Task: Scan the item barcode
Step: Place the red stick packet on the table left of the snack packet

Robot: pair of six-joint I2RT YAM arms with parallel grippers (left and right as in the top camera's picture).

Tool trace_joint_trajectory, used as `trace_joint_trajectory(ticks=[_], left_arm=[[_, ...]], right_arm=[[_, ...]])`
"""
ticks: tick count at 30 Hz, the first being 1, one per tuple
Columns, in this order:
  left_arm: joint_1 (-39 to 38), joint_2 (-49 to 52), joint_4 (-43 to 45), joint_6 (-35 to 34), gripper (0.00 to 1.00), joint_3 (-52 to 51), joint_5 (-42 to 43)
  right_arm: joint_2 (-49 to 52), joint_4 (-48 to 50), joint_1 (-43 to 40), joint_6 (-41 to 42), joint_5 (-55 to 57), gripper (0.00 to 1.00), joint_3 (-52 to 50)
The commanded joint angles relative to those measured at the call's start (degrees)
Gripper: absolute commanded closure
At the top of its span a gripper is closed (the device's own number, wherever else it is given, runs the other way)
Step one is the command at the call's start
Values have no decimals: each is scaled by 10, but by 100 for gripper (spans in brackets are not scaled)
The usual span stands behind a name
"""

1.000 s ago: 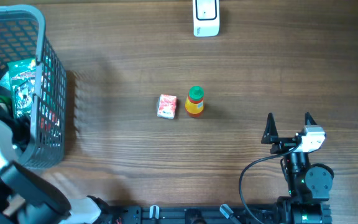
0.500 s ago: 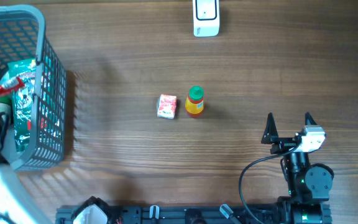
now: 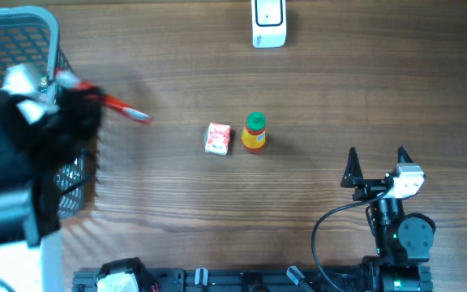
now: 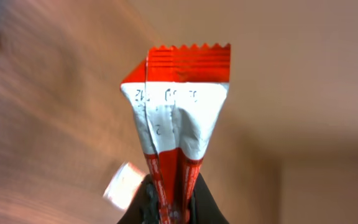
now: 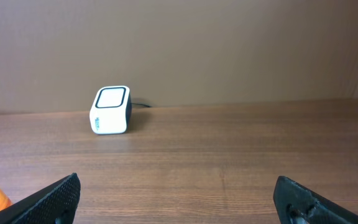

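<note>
Our left claw [image 4: 169, 198], clenched on the red-and-white packet [image 4: 178, 106], has just lifted it clear of the basket [image 3: 23, 13] at nine o'clock; blurred, it is probably heading for the middle of the table. Our right claw [image 3: 377, 154] sits released at five.

Soft even light, faint basket [image 3: 23, 15] shadow on table [image 3: 298, 195], left arm [image 3: 35, 154] motion-blurred, left wrist background smeared.

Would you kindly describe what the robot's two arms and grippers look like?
The right arm is black, with a white block at the wrist and a black cable looping beside it; the right gripper has two pointed black fingers. The left arm, blurred, looks black and white; the left gripper has dark fingers.
</note>
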Motion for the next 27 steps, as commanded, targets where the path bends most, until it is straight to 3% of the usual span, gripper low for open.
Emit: trace_joint_trajectory(ticks=[1, 5, 9, 21, 27], left_arm=[[-114, 66, -27, 78, 96, 5, -102], [-209, 154, -54, 78, 96, 4, -199], [-257, 241, -58, 78, 96, 4, -261], [-294, 474, -17, 95, 96, 4, -261], [-307, 515, -1, 90, 96, 4, -261]], right_arm=[[-1, 1, 3, -5, -7, 0, 0], [-1, 1, 3, -5, -7, 0, -1], [-1, 1, 3, -5, -7, 0, 0], [-1, 1, 3, -5, -7, 0, -1], [-1, 1, 3, -5, -7, 0, 0]])
